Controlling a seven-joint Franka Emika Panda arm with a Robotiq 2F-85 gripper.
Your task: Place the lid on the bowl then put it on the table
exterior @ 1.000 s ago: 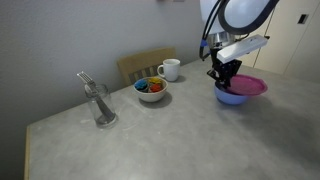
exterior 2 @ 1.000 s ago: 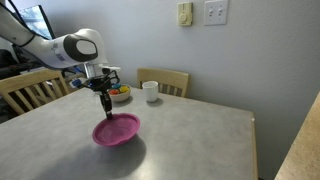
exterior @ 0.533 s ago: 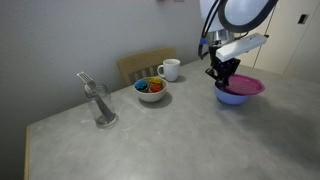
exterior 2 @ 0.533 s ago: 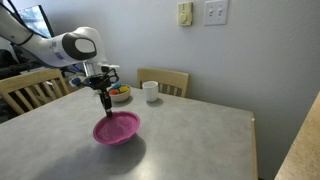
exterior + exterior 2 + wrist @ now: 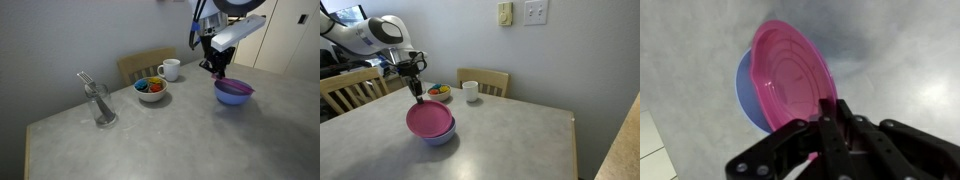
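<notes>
The magenta-pink lid (image 5: 427, 118) is tilted steeply, with its far edge raised and its lower edge over the blue bowl (image 5: 442, 137). The bowl stands on the grey table (image 5: 515, 140). My gripper (image 5: 417, 88) is shut on the lid's raised rim. In an exterior view the gripper (image 5: 214, 67) is above the left side of the lid (image 5: 236, 88) and the bowl (image 5: 232, 99). The wrist view shows the lid (image 5: 790, 78) gripped between my fingers (image 5: 827, 128), with the bowl (image 5: 742, 90) showing past its edge.
A white bowl with colourful contents (image 5: 151, 89), a white mug (image 5: 170, 69) and a glass holding a fork (image 5: 100, 105) stand on the table (image 5: 160, 140). Wooden chairs (image 5: 485, 78) stand at the far side.
My gripper has risen and moved back, lifting one edge of the lid. The lid now stands tilted, and the bowl under it shows.
</notes>
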